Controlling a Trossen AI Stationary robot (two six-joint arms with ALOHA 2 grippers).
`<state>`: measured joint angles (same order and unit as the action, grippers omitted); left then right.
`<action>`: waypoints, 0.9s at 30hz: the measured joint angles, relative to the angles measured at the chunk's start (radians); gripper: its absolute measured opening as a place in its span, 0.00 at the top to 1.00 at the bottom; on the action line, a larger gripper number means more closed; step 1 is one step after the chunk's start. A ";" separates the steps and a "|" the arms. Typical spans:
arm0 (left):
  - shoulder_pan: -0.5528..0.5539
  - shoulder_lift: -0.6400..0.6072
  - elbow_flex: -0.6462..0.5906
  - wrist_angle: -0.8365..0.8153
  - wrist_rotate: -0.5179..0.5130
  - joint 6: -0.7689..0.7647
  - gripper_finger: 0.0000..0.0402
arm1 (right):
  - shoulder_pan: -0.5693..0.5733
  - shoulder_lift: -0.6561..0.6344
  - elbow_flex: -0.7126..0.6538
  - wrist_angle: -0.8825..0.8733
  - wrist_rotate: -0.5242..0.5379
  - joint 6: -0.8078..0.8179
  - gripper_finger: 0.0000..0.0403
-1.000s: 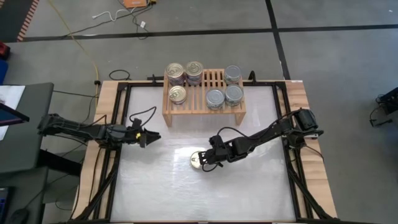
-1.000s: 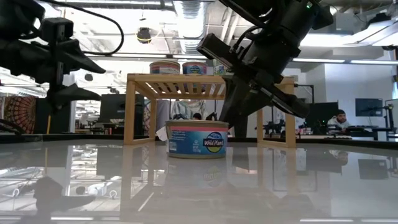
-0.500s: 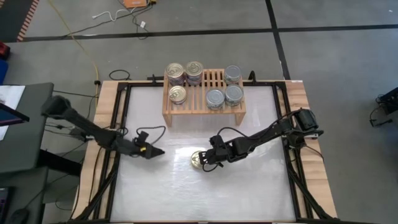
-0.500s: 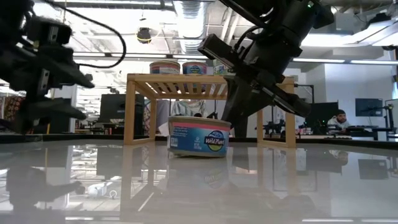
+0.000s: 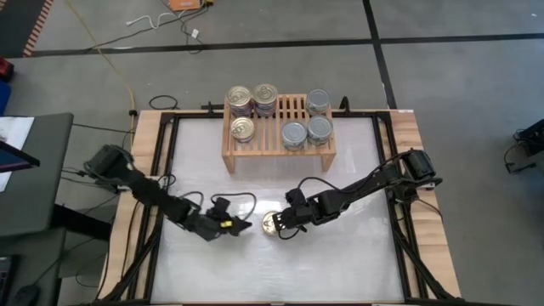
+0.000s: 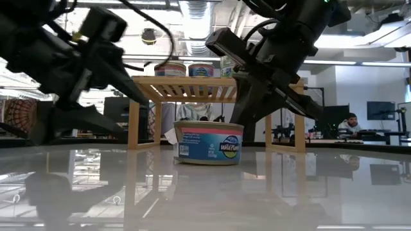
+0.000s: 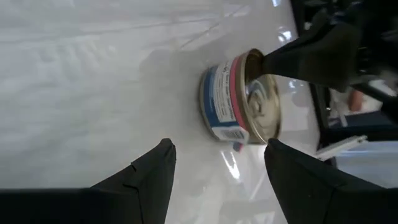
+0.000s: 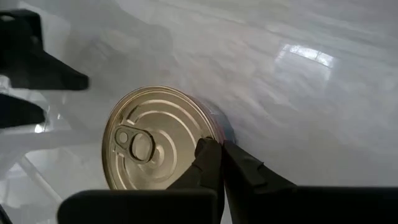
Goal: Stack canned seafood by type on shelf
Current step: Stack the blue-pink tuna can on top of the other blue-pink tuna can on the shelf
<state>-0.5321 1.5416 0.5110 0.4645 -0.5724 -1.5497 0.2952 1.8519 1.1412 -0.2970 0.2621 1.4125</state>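
One round can (image 5: pixel 269 223) with a gold pull-ring top (image 8: pixel 155 140) and a blue and pink label (image 6: pixel 209 142) stands upright on the white table, in front of the shelf. My right gripper (image 5: pixel 281 224) is shut at the can's right edge. My left gripper (image 5: pixel 244 228) is open just left of the can, its fingers (image 7: pixel 163 163) pointing at the label with nothing between them. The light-wood shelf (image 5: pixel 279 146) carries gold-topped cans (image 5: pixel 241 129) on its left half and silver-topped cans (image 5: pixel 294 134) on its right half. My right gripper meets the can at its top rim (image 8: pixel 211 132), on the side toward the table's right edge. One fingertip (image 8: pixel 207 152) lies over the gold top and the other just outside the wall, nearly closed on the rim. The fingers slant down from the right. The can's base rests on the table.
The shelf's solid legs (image 6: pixel 134 117) stand behind the can in the low view. Dark rails (image 5: pixel 163 161) run along the table's left and right sides. White table surface lies free toward the near edge (image 5: pixel 280 276).
My left gripper has swung from the table's left side toward the near edge and right, sinking as it came up to the can, and has rolled about its own axis. My right gripper has stayed at the can's rim.
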 joint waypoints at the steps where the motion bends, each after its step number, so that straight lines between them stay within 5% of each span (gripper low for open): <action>1: 0.002 0.034 0.026 -0.003 0.000 0.000 0.42 | 0.001 0.000 0.000 0.000 -0.002 -0.007 0.91; 12: 0.029 0.282 0.238 0.010 -0.003 -0.175 0.42 | 0.003 -0.002 0.001 -0.022 -0.026 -0.031 0.91; 27: 0.063 0.308 0.281 -0.002 -0.021 -0.131 0.42 | 0.011 -0.005 0.003 -0.108 -0.051 -0.033 0.94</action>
<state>-0.4696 1.8492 0.7918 0.4627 -0.5934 -1.6804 0.3066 1.8472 1.1446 -0.4052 0.2108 1.3792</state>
